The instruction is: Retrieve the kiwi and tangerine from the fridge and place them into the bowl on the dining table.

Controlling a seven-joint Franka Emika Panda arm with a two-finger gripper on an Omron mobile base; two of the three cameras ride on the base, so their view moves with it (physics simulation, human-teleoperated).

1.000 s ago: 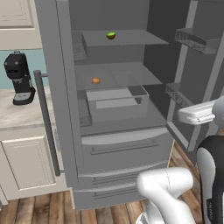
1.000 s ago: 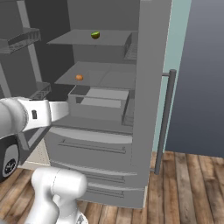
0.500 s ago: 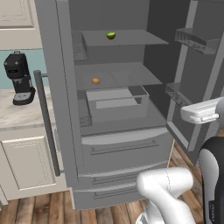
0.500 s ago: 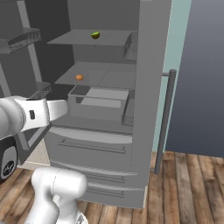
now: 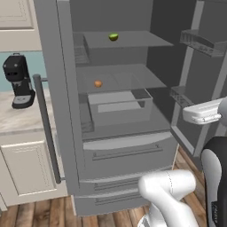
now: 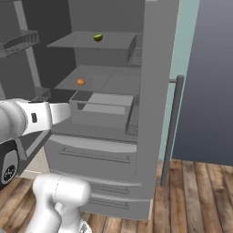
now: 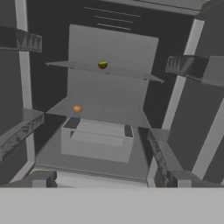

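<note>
The fridge [image 5: 124, 150] stands open in front of me. The kiwi [image 5: 113, 37] [image 6: 98, 37] [image 7: 103, 65] lies on the top inner shelf. One shelf lower, towards its left side, sits the tangerine [image 5: 98, 83] [image 6: 80, 82] [image 7: 77, 109]. In the hand view my gripper [image 7: 109, 180] faces the shelves from outside the fridge, well short of both fruits. Its fingertips [image 7: 41, 178] stand far apart with nothing between them, so it is open. The bowl and the dining table are out of view.
A grey bin [image 5: 119, 106] sits on the shelf under the tangerine, above three drawers. Door racks [image 5: 204, 42] jut out on the right. The left door's bar handle [image 5: 46, 128] stands beside a counter [image 5: 22, 119] with a black coffee machine [image 5: 18, 82]. Wooden floor [image 6: 195, 191] lies below.
My forearm has shifted only slightly. Both fruits lie where they were, and the gripper stays open.
</note>
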